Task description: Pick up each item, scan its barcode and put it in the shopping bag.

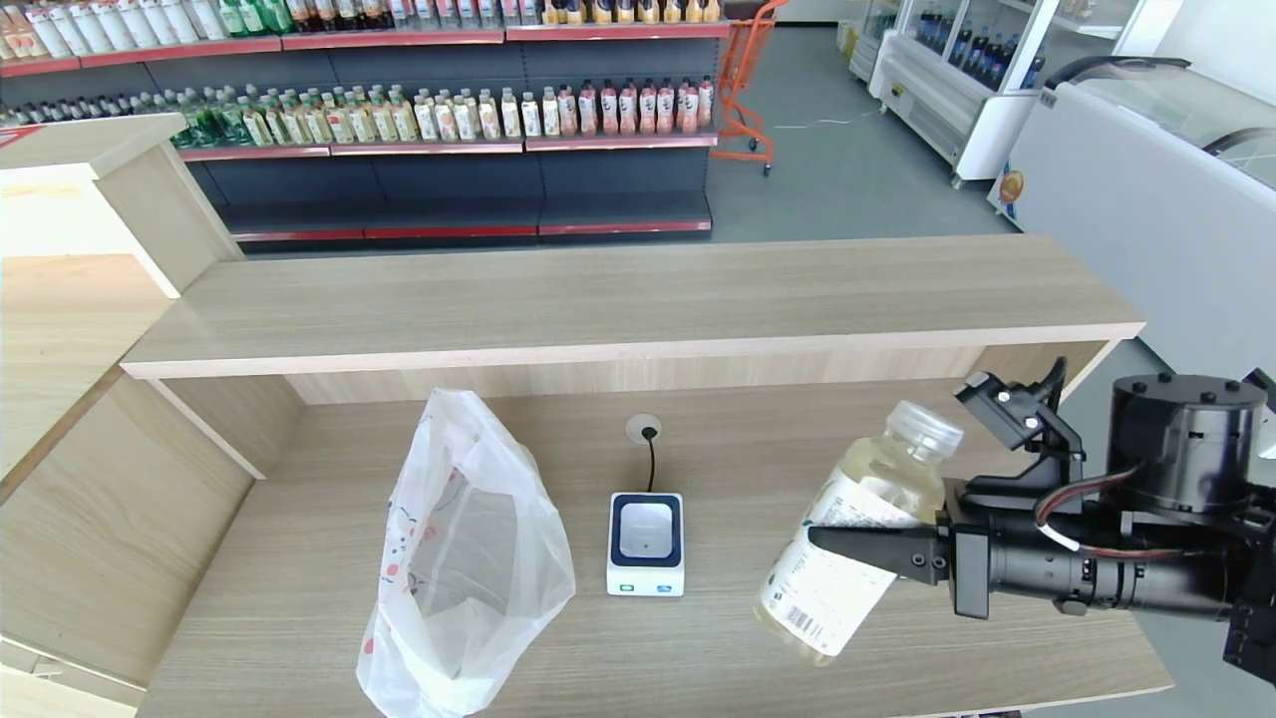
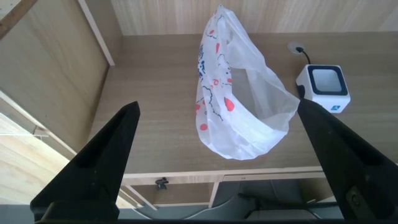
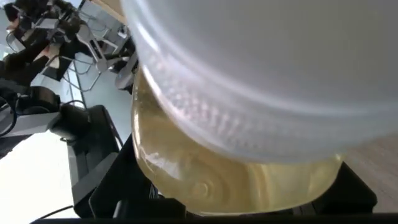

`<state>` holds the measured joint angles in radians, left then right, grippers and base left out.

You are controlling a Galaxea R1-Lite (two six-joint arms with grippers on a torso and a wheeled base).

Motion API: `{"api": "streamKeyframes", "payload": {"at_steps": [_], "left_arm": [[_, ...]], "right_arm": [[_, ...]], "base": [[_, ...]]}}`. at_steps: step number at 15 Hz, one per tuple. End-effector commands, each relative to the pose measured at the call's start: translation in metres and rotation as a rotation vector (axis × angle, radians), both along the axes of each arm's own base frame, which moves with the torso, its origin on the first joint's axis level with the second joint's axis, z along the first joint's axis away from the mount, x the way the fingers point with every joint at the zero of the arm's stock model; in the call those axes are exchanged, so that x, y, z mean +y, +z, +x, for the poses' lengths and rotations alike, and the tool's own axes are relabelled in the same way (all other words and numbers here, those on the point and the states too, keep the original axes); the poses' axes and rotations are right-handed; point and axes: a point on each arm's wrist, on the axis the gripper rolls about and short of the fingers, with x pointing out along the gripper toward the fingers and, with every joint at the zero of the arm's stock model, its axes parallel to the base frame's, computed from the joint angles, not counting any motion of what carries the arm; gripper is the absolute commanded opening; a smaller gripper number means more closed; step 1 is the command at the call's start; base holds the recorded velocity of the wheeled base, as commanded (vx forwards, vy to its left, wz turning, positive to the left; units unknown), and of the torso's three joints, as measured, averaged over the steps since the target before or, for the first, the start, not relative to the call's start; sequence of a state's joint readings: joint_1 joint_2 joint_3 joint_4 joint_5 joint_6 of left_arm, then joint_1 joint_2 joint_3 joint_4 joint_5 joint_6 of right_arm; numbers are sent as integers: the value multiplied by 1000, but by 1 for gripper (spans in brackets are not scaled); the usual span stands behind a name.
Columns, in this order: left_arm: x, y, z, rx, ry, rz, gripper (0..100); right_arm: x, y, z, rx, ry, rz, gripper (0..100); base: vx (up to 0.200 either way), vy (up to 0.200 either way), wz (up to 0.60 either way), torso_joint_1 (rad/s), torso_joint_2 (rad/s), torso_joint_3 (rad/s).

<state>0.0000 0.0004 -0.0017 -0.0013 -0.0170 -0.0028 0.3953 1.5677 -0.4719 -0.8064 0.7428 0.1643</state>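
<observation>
Bottle [image 1: 867, 519]: being held in the air over the right part of the desk [image 1: 299, 598], to the right of the scanner [image 1: 646, 543] and well apart from the shopping bag [image 1: 464, 568].
Axis: lying tilted on a diagonal, with the pale cap pointing up and away to the right and the base pointing down toward the near edge and the scanner's side.
Label: facing up toward the head view, with the barcode sitting near the base; pale yellow liquid showing through the clear upper part.
Right gripper [image 1: 832, 541]: reaching in from the right, with its fingers clamping the bottle across the middle, one dark finger lying over the label.
Left gripper [image 2: 219, 109]: hanging above the near-left part of the desk, fingers standing wide apart and holding nothing, looking down on the bag.
Shopping bag: standing upright left of the scanner, thin white plastic with red print, mouth gaping open.
Scanner: sitting mid-desk, window facing up, with a black cable [image 1: 651, 459] running back into a round hole.
Surface: light wood grain, backed by a raised ledge [image 1: 638, 299] along the far side.
Room: showing shelves [image 1: 449, 115] lined with drink bottles, grey floor, an orange trolley [image 1: 743, 80] and white freezer cabinets [image 1: 1146, 179] at the right.
</observation>
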Motion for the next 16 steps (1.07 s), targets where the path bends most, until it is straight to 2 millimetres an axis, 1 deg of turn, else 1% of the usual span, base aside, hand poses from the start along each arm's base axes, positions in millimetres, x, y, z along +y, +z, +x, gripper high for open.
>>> {"api": "streamKeyframes", "payload": {"at_steps": [1, 3, 5, 16], "left_arm": [[0, 0, 0, -1, 0, 0, 100], [0, 0, 0, -1, 0, 0, 100], [0, 0, 0, -1, 0, 0, 100], [0, 0, 0, -1, 0, 0, 100]], "right_arm": [[1, 4, -10, -3, 58, 20, 0], [2, 4, -12, 0, 129, 40, 0], [2, 4, -12, 4, 159, 46, 0], [6, 6, -19, 5, 203, 52, 0]], "base": [[0, 0, 0, 0, 0, 0], [0, 0, 0, 0, 0, 0], [0, 0, 0, 0, 0, 0], [0, 0, 0, 0, 0, 0]]}}
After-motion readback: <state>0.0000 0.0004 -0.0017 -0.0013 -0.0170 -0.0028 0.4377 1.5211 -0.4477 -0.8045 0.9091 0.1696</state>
